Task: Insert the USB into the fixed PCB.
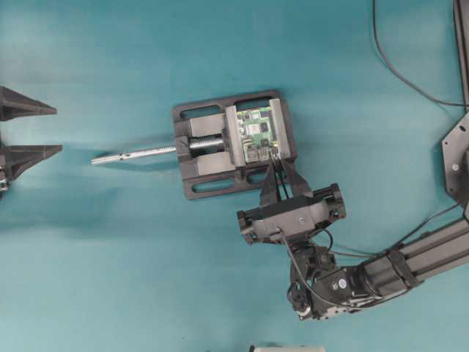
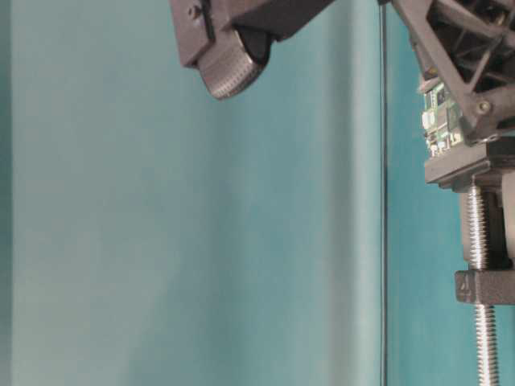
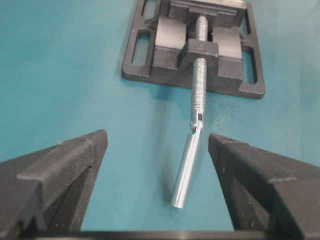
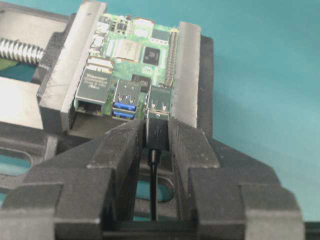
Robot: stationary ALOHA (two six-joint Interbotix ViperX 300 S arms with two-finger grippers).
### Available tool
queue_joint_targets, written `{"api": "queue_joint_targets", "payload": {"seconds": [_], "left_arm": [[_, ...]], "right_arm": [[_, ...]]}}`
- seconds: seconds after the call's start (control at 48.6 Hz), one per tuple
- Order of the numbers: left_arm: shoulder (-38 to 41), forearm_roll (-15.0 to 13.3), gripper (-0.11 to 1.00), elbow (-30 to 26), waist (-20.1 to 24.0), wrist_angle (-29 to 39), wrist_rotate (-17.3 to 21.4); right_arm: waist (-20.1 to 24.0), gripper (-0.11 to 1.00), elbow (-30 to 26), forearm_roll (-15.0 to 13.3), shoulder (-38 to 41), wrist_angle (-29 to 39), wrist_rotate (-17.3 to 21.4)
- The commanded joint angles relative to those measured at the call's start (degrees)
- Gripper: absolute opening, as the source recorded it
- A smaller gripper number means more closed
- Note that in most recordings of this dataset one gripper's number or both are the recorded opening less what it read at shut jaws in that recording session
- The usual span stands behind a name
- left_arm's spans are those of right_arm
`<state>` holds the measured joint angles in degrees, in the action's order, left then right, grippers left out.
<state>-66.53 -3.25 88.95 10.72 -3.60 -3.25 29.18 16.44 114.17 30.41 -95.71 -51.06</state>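
The green fixed PCB (image 4: 132, 50) sits clamped between the jaws of a black vise (image 1: 196, 170), with silver ports facing my right gripper; it also shows in the overhead view as the PCB (image 1: 257, 132). My right gripper (image 4: 157, 131) is shut on the black USB plug (image 4: 158, 131), whose front end sits at the mouth of the right-hand silver port (image 4: 160, 102). A thin black cable (image 4: 153, 190) trails back from the plug between the fingers. My left gripper (image 3: 157, 145) stands open at the far left, well away from the vise, nothing between its fingers.
The vise's long silver threaded rod (image 1: 135, 154) sticks out to the left, its smooth handle end (image 3: 187, 167) lying between my left fingers' line of sight. A black cable (image 1: 399, 70) runs across the table at upper right.
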Motion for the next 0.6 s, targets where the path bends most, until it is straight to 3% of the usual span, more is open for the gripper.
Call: {"api": "queue_joint_targets", "payload": {"seconds": [0.0,0.576], "left_arm": [[0.9,0.2,0.98,-0.7,0.1,-0.5,-0.6],[0.9,0.2,0.98,-0.7,0.1,-0.5,-0.6]], "right_arm": [[-4.4,0.21,-0.4,-0.7,-1.3,-0.6,0.1],[-3.1,0.21,-1.8,-0.6,-1.3,-1.5,1.1]]}}
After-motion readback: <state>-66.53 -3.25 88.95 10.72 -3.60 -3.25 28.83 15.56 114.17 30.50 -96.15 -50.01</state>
